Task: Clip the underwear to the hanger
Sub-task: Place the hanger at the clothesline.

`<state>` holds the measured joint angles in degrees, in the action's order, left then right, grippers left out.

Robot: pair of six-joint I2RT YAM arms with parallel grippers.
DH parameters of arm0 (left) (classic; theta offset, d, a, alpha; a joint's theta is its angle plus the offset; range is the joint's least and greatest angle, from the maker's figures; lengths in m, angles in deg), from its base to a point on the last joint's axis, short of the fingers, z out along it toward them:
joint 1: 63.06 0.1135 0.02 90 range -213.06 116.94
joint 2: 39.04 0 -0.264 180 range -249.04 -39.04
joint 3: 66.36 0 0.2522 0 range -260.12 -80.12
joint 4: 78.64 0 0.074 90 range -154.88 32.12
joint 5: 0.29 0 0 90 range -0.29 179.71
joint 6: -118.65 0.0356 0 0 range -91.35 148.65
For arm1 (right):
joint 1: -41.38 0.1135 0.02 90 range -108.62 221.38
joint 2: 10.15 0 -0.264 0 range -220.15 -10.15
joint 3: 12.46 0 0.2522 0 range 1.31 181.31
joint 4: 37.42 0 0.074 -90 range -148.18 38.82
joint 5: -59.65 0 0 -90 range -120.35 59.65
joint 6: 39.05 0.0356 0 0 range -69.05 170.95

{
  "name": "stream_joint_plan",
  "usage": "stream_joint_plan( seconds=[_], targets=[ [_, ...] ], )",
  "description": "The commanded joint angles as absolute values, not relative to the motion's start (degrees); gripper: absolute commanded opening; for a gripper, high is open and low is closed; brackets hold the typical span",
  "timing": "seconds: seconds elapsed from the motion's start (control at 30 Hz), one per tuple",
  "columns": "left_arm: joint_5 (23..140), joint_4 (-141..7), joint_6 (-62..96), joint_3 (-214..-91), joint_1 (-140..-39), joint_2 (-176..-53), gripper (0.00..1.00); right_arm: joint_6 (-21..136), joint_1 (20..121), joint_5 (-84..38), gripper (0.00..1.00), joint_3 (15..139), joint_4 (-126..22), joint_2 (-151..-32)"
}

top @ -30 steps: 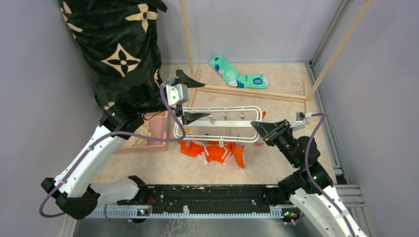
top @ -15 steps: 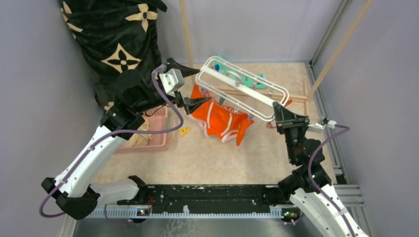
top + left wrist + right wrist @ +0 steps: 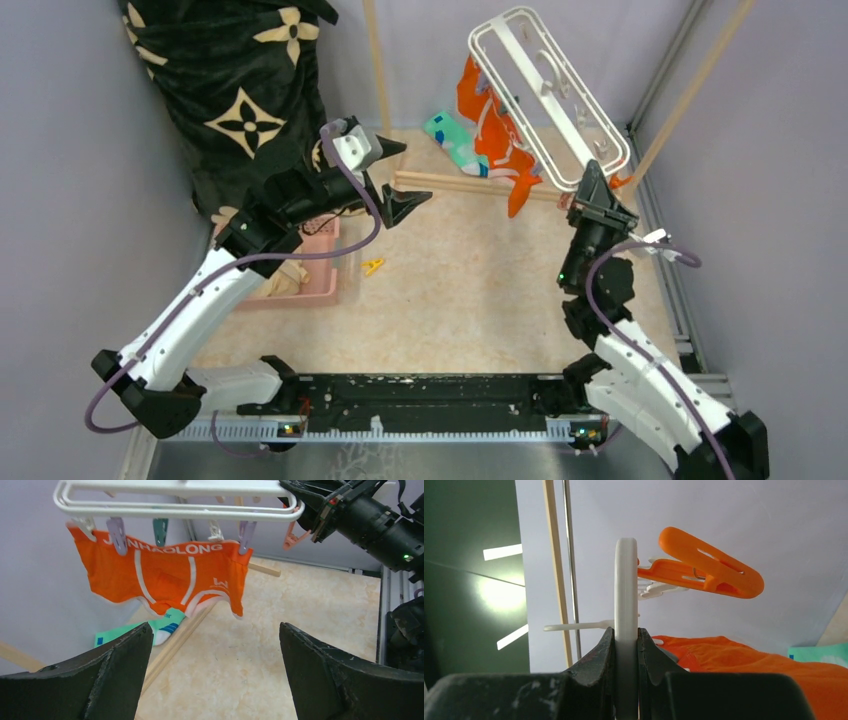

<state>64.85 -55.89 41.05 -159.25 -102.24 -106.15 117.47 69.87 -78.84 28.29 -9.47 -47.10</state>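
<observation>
Orange underwear point(image 3: 165, 580) hangs by waistband from pegs of white hanger point(image 3: 175, 507), clear of table point(image 3: 470, 290), far right of cell; teal sock point(image 3: 150, 630) and wooden rail point(image 3: 470, 185) below it; your right gripper point(image 3: 626, 645) pinched tight on hanger's end bar, frame tilted up toward back wall; orange peg point(image 3: 704, 575) just beside grip; your left gripper point(image 3: 215, 630) spread wide, empty, facing underwear, well apart; yellow peg point(image 3: 372, 266) on table near pink basket point(image 3: 320, 285).

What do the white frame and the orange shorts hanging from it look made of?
The hanger looks like smooth white moulded plastic: rounded, evenly coloured bars. The underwear seems soft matt fabric, probably knit: it sags and folds below the clips.
</observation>
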Motion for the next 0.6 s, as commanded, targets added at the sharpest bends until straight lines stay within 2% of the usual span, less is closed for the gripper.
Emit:
stream_joint_plan(
  seconds=[0.0, 0.23, 0.37, 0.57],
  targets=[
    [67.76, -58.10, 36.62, -156.88, -102.43, -105.46, 1.00, 117.60, 70.29, -81.00, 0.00, 35.93, 20.77, -55.62],
    [70.82, -59.33, 34.49, -152.74, -102.43, -104.13, 1.00, 118.28, 70.29, -81.86, 0.00, 43.27, 32.26, -68.02],
    [71.33, -60.76, 33.40, -150.80, -102.43, -103.40, 1.00, 112.86, 70.29, -82.30, 0.00, 47.16, 42.67, -74.78],
    [71.36, -60.40, 33.21, -149.62, -102.43, -103.38, 1.00, 115.07, 70.29, -83.75, 0.00, 49.38, 38.54, -76.34]
  ],
)
